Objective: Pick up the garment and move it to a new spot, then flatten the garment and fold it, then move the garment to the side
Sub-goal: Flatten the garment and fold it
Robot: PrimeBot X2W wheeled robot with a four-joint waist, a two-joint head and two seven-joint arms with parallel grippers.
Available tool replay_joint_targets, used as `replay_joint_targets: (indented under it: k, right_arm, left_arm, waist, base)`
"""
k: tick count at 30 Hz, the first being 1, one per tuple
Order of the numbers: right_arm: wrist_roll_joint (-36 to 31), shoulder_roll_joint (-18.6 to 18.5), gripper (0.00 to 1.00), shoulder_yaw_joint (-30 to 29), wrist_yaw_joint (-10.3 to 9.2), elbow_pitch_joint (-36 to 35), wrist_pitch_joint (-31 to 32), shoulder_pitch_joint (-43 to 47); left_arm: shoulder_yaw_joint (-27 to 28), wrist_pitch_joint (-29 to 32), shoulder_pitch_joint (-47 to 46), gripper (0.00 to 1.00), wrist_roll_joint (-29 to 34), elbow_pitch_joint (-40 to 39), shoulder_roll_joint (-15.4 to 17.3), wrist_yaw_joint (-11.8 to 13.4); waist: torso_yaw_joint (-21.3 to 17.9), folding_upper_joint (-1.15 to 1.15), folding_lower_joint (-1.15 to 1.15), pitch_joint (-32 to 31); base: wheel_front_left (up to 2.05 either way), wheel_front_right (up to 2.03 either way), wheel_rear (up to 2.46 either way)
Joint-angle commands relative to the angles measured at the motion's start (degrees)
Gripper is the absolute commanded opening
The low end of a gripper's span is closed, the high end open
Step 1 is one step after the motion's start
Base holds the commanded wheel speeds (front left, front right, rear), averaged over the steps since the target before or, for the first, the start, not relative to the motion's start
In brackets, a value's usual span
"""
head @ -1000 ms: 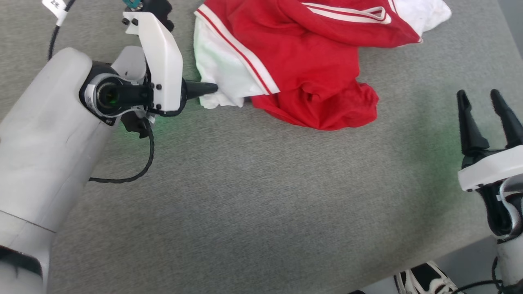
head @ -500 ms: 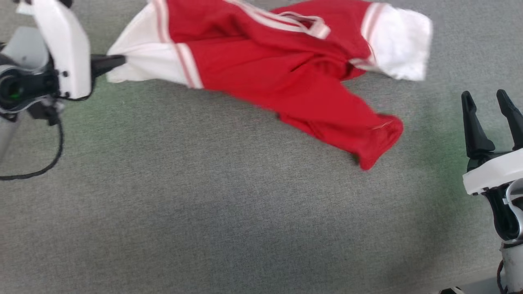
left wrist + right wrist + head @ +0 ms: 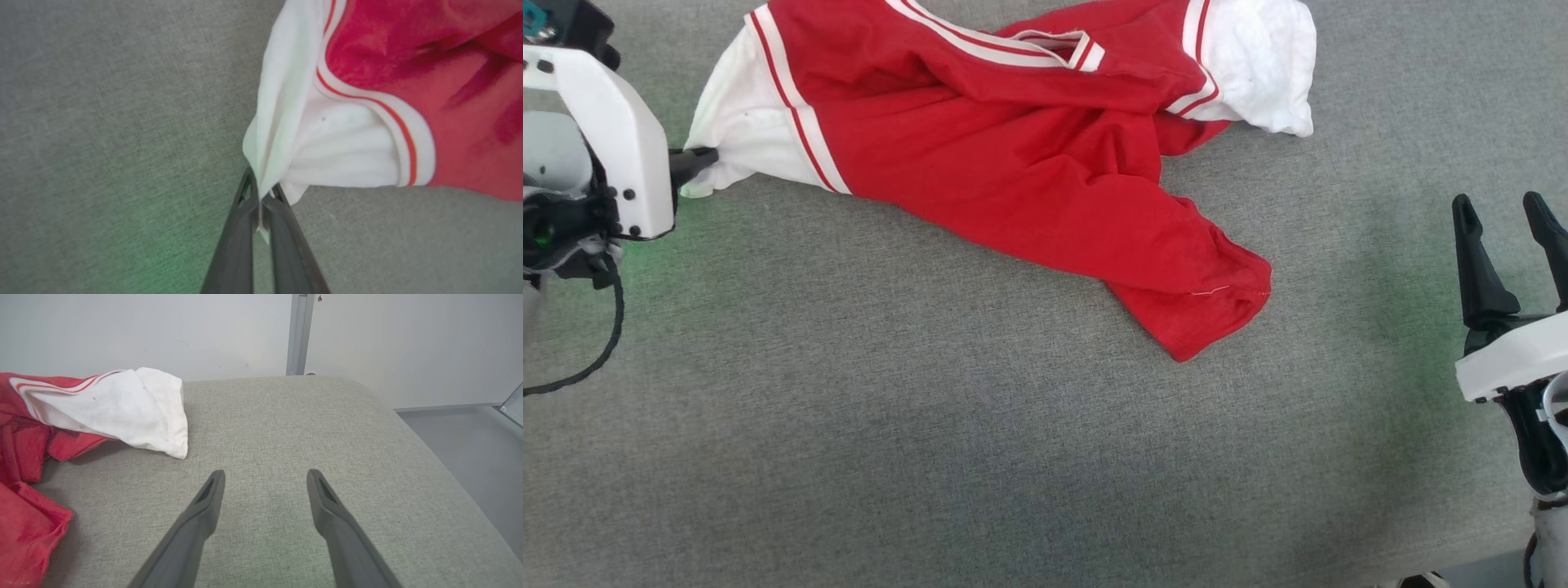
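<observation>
The garment (image 3: 1029, 163), a red jersey with white sleeves and striped trim, lies crumpled and stretched across the far part of the grey table. My left gripper (image 3: 707, 155) is shut on the edge of its left white sleeve (image 3: 286, 134), and the left wrist view shows the fabric pinched between the two fingertips (image 3: 241, 208). The other white sleeve (image 3: 122, 408) rests on the table at the garment's right end. My right gripper (image 3: 1507, 216) stands open at the right edge of the table, apart from the garment, with nothing between its fingers (image 3: 204, 498).
The grey fabric-covered table (image 3: 980, 441) stretches wide in front of the garment. Its right edge and rounded far corner (image 3: 367, 392) drop to a grey floor. A pale wall with a vertical metal post (image 3: 299, 335) stands behind the table.
The left gripper has pulled the white sleeve leftward, and the garment has stretched out from a bunched heap into a long diagonal shape. The head camera has shifted. The right gripper stays open.
</observation>
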Motion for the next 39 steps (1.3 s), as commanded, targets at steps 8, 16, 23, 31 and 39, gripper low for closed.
replay_joint_targets:
  k: [8, 16, 23, 31, 39]
  right_arm:
    - [-1.8, -1.7, 1.0, 1.8, -0.02, -2.0, 2.4, 0.8]
    - [-3.4, -10.1, 1.0, 9.5, -0.02, -4.5, 7.9, -0.8]
    - [-1.6, -20.9, 1.0, 18.8, -0.02, -5.2, 12.1, -3.7]
    - [5.6, -32.6, 1.0, 31.4, -0.03, -1.2, 13.9, -12.6]
    - [9.8, -38.4, 1.0, 41.1, -0.03, 3.1, 14.5, -20.9]
  left_arm:
    - [-1.8, -8.8, 3.1, 1.0, 1.1, -1.3, 0.1, -0.1]
    - [-1.5, -32.8, 10.3, 1.0, 4.9, -4.5, -0.5, -0.1]
    - [-0.1, -50.3, 19.5, 1.0, 7.8, -8.4, -4.4, 3.6]
    - [11.3, -52.7, 31.8, 1.0, 21.7, -23.5, -9.0, 12.8]
    - [29.3, -52.7, 44.3, 1.0, 38.8, -38.5, -18.4, 14.7]
  waist:
    - [1.6, 0.0, 0.0, -2.3]
    - [5.5, 0.0, 0.0, -5.4]
    - [9.2, 0.0, 0.0, -5.5]
    - [13.2, 0.0, 0.0, -1.7]
    - [16.7, 0.0, 0.0, 1.3]
  base:
    - [0.0, 0.0, 0.0]
    - [0.0, 0.0, 0.0]
    - [0.0, 0.0, 0.0]
    - [0.0, 0.0, 0.0]
    - [0.0, 0.0, 0.0]
